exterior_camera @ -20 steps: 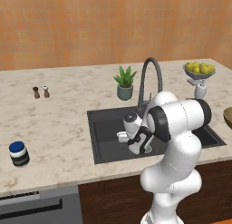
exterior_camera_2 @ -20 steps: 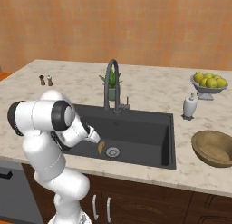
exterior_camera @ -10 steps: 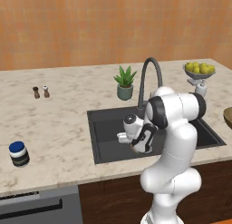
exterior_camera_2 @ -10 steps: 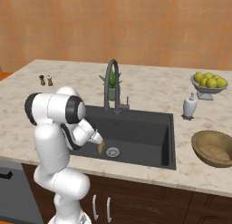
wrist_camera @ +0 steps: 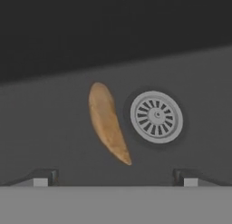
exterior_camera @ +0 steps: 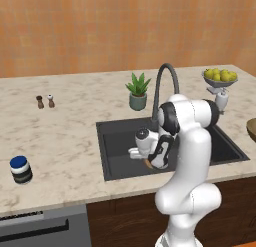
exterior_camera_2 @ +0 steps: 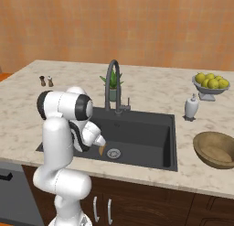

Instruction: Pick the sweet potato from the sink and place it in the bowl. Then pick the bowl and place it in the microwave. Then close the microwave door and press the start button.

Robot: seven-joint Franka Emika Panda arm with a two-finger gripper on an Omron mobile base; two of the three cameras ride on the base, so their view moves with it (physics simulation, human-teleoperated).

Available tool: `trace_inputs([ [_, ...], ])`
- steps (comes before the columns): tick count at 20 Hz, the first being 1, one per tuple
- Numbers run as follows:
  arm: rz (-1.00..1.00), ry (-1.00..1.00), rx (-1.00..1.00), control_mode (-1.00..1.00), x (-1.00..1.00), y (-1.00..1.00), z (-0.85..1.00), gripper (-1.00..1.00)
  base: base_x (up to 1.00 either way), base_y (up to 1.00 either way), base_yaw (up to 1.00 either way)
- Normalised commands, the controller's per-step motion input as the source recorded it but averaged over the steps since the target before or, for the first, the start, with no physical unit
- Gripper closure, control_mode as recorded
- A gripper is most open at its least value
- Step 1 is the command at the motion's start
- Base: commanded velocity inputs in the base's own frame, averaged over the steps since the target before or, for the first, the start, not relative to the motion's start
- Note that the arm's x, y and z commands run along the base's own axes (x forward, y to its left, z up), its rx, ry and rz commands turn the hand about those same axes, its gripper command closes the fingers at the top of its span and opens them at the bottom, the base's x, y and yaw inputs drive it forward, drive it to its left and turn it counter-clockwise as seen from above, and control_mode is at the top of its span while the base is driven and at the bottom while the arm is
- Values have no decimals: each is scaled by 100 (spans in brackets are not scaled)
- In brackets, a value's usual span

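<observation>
One sweet potato (wrist_camera: pixel 107 122) is lying on the sink (exterior_camera_2: pixel 141 142) floor just beside the drain (wrist_camera: pixel 157 117). Gripper (wrist_camera: pixel 116 175) is hanging above it, jaws spread wide, empty; tapered root risks rolling aside as the fingers close.

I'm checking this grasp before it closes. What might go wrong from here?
The slim orange-brown sweet potato lies flat on the matte black sink floor, so the open hand may scrape the floor. It tapers, so it may slip. The round metal drain sits beside it and could catch a fingertip.
</observation>
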Motion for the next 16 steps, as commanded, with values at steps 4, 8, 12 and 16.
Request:
trace_inputs([
  [4,0,0,0,-100,24,-1,-21,-100,0,0,0],
  [8,0,0,0,-100,23,0,-14,-100,0,0,0],
  [12,0,0,0,-100,18,-8,-12,-100,0,0,0],
  [16,0,0,1,-100,15,-21,-11,-100,0,0,0],
])
